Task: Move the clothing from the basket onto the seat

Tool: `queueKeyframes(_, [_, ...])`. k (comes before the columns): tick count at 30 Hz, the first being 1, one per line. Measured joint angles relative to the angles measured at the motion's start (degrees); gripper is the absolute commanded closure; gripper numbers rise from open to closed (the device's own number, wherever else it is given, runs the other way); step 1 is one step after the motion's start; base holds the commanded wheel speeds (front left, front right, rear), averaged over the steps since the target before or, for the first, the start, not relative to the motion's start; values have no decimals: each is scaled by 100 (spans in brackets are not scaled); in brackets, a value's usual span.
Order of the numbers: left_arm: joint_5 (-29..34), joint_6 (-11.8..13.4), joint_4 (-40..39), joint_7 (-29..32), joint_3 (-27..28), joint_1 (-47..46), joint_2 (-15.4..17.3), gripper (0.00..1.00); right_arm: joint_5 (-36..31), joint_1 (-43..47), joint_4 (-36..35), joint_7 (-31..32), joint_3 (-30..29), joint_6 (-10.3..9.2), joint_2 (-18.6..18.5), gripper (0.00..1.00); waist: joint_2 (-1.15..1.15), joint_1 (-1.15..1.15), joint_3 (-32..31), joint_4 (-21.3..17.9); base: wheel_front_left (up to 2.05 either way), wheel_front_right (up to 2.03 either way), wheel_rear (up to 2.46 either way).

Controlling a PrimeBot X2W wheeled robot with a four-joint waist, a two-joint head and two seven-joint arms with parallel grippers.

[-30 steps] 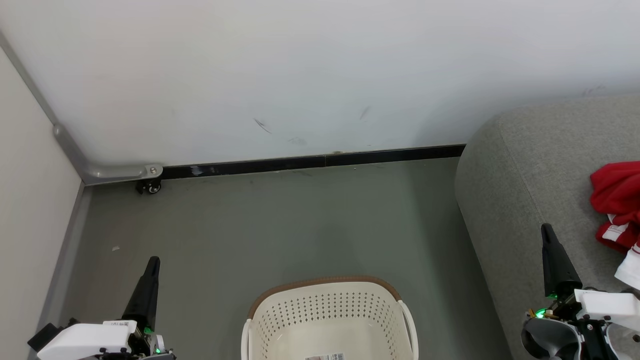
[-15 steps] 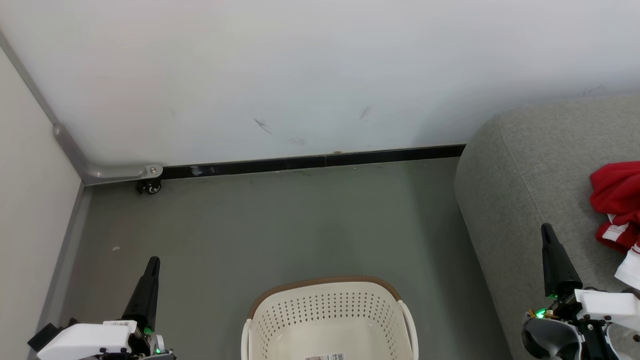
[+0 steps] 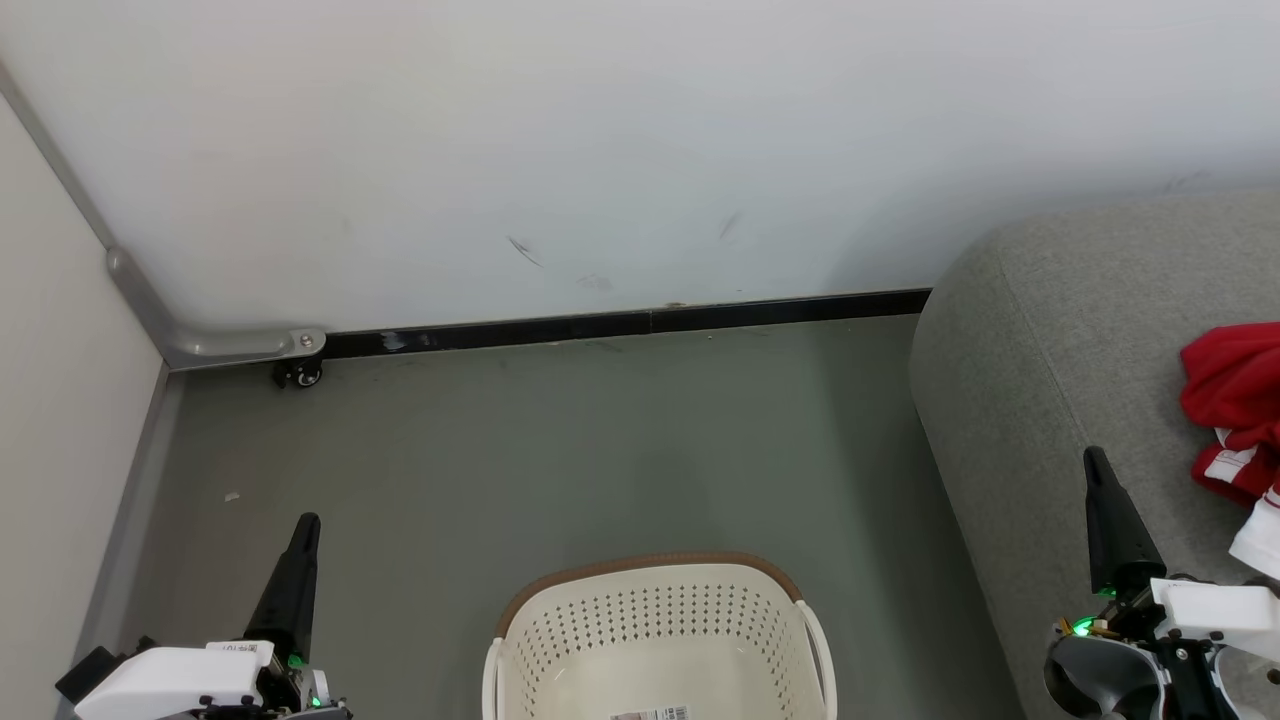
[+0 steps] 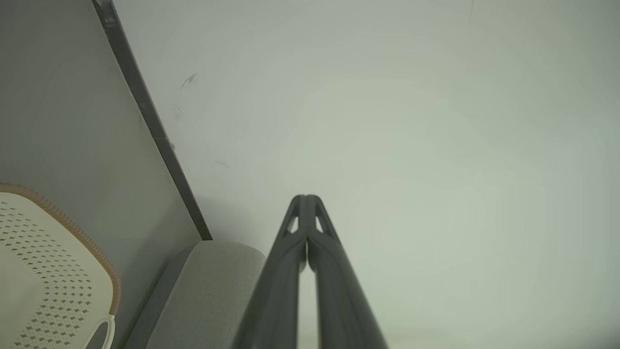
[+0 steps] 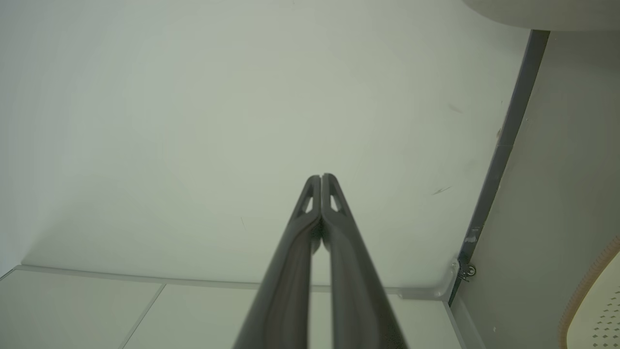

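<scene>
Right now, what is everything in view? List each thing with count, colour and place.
clothing: one heap, red with white trim, on the seat
seat: one, light grey, right side
basket: one, cream-white, brown rim, on the floor, bottom centre
skirting: one strip, black, foot of the wall
caster: one, black, far left corner
left gripper: one, dark, shut, lower left
right gripper: one, dark, shut, lower right

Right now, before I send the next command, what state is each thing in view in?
Cream-white perforated plastic laundry basket: upright on the floor, visible part empty.
Bright red white-striped fabric clothing: crumpled, lying on the light grey woven-fabric sofa.
Left gripper: jaws shut, empty.
Right gripper: jaws shut, empty.
</scene>
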Motion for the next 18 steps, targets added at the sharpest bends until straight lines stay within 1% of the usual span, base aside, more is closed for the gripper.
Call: queueKeyframes(18, [0, -1, 0, 0, 0, -2, 0, 100, 0, 0, 0, 1, -9, 1, 2, 100, 0, 0, 1, 1, 0, 0, 0])
